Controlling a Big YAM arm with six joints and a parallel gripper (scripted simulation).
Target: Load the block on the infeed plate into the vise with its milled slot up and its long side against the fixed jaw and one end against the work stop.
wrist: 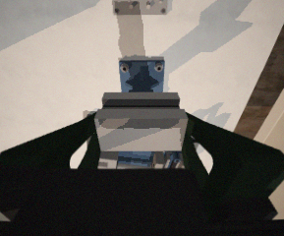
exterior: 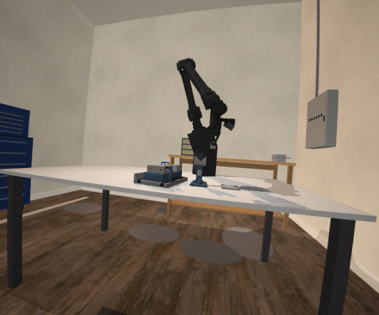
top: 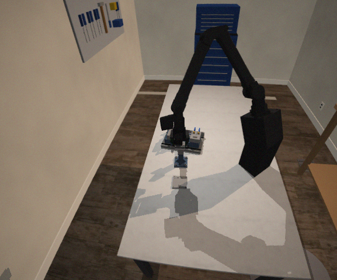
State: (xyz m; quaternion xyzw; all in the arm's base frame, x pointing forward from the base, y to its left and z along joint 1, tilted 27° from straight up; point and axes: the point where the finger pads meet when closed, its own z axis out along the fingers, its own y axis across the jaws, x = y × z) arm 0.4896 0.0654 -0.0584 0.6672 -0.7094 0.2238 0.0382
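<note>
The grey part (wrist: 140, 129) hangs level in the jaws above the blue V-block (wrist: 142, 79).

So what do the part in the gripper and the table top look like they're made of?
The part, shut in the gripper, looks like bare metal: plain matte grey faces with sharp edges. The table top looks like white laminate or painted board, smooth and matte; which one is unclear.

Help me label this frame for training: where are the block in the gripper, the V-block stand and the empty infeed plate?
block (wrist: 141, 132), wrist view, on its broad grey face between the fingers.
V-block stand (wrist: 142, 78), wrist view, on its blue top by the notch.
infeed plate (top: 179, 182), top view, on the middle of the bare grey plate.
</note>
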